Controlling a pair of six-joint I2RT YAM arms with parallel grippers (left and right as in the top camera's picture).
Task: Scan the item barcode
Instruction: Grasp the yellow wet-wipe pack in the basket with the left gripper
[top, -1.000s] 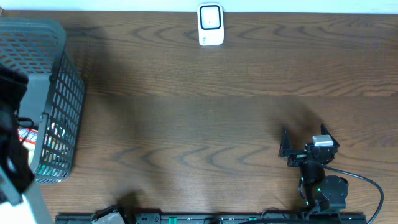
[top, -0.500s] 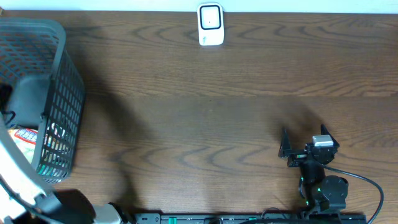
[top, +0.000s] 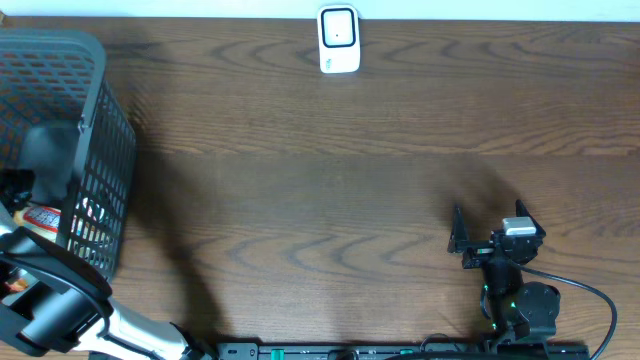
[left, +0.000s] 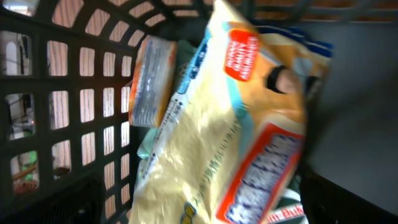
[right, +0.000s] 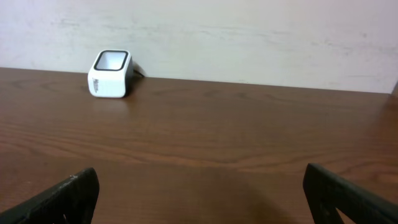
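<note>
A yellow snack bag with red and blue print fills the left wrist view, lying inside the dark mesh basket at the table's left edge. My left gripper is open down in the basket, its dark fingers on either side of the bag's lower end; the view is blurred. An orange-edged packet leans against the basket wall behind the bag. The white barcode scanner stands at the far edge, also in the right wrist view. My right gripper rests open and empty at the near right.
The left arm reaches into the basket from the near left corner. A red and white packet shows through the basket's top. Bare brown wood lies between the basket and the scanner. A pale wall backs the table.
The left arm has swung from over the basket toward the near left corner and tipped down into it. The right arm has not moved.
</note>
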